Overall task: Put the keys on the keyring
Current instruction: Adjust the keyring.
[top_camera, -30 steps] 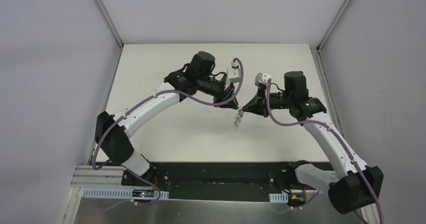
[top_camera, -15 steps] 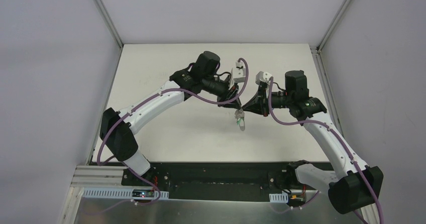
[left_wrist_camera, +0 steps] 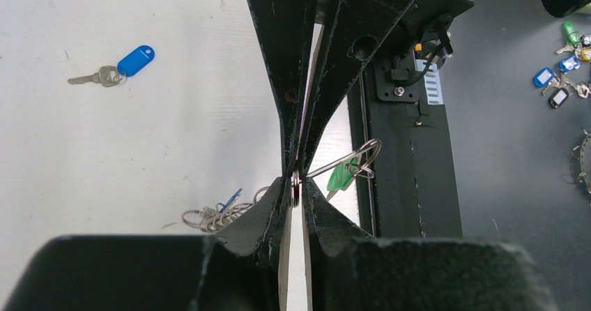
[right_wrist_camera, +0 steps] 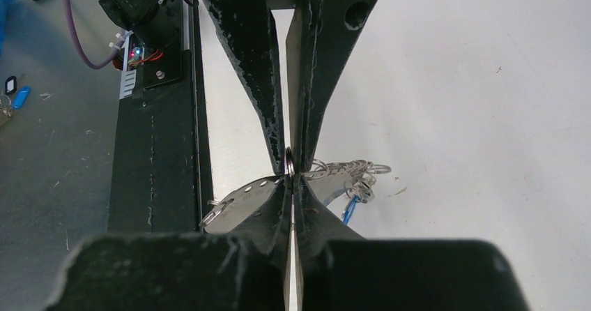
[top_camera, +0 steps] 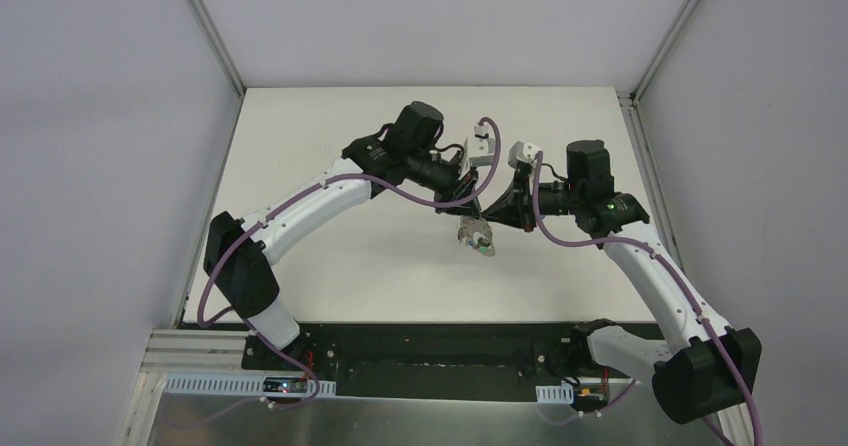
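r fingers (right_wrist_camera: 310, 206) clamped on small silver metal split ring (right_wrist_camera: 288, 161), l fingers (left_wrist_camera: 265, 210) pinching same ring; green-headed silver key (left_wrist_camera: 340, 178) dangles beside ring. prob best: hold steady, pry gap slow.

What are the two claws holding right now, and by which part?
Both the left claw and right claw pinch one small metal ring by its rim; the green key dangles from another small ring.
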